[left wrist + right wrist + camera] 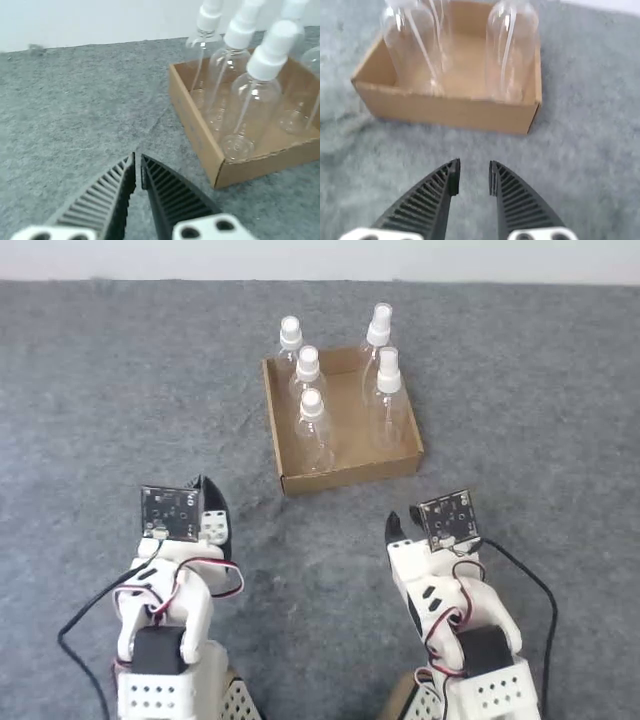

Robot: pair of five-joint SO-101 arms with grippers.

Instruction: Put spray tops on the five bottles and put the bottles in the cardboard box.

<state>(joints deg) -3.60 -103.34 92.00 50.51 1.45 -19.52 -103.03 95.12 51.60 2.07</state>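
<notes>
- All five bottles (pixel 312 430), each wearing a spray top (pixel 308 362), stand inside the cardboard box (pixel 345 478) — the task looks finished.
- The left gripper (pixel 138 165) is closed on nothing and the right gripper (pixel 474 175) is slightly parted and empty — both near the box.

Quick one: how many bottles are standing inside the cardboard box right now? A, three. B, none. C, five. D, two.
C: five clear bottles, each with a white spray top, stand upright inside the cardboard box.
</notes>
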